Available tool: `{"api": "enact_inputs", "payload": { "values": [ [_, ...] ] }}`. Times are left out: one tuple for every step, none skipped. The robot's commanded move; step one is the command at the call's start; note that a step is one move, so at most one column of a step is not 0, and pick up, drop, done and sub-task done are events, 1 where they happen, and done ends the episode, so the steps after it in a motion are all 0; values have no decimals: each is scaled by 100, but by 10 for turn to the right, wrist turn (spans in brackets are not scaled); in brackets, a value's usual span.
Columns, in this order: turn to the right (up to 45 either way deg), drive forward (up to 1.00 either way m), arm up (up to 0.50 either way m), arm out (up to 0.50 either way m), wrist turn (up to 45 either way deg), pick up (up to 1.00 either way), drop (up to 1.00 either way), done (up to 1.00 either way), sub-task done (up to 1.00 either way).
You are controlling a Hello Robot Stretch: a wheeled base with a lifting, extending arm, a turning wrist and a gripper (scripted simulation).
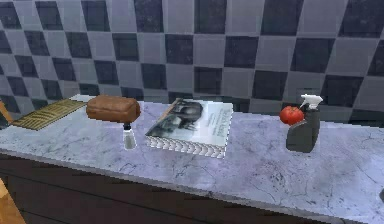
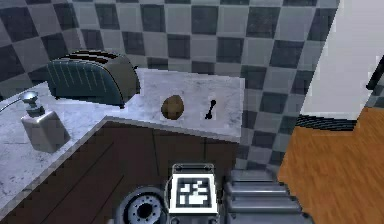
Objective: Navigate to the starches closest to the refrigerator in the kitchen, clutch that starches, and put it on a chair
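In the forward view, a marble counter (image 1: 300, 175) is running across the picture below a wall of dark and pale checkered tiles (image 1: 200, 50). At its left end a ribbed yellowish mat (image 1: 40, 118) is lying flat. Just right of it a brown bread loaf (image 1: 112, 108) is sitting near the wall. A small shaker (image 1: 130, 138) is standing in front of the loaf, just beside a magazine (image 1: 190, 127) that is lying flat in the middle. Farther right, a red tomato (image 1: 290, 114) is sitting just beside a dark spray bottle (image 1: 303, 128).

In the arm side view, a pump dispenser (image 2: 42, 128) is standing on the near stretch of a marble countertop (image 2: 130, 125), with a dark toaster (image 2: 92, 78) behind it by the tiled wall. Right of the toaster and apart from it, a brown potato (image 2: 172, 105) is lying on the countertop. A small dark utensil (image 2: 210, 108) is lying near the potato's right side. A white refrigerator (image 2: 350, 60) is standing at the right edge above a wooden floor (image 2: 335, 170).

Along the bottom edge, the gripper (image 2: 140, 206) is showing as a dark body left of a white marker square (image 2: 196, 190). Its far end is not clear enough to tell whether it is holding anything.
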Motion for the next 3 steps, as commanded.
{"api": "enact_inputs", "payload": {
  "values": [
    [0,0,0,40,0,0,0,0,0],
    [0,0,0,0,450,0,0,0,0],
    [0,0,0,0,450,0,0,0,0]
  ]
}}
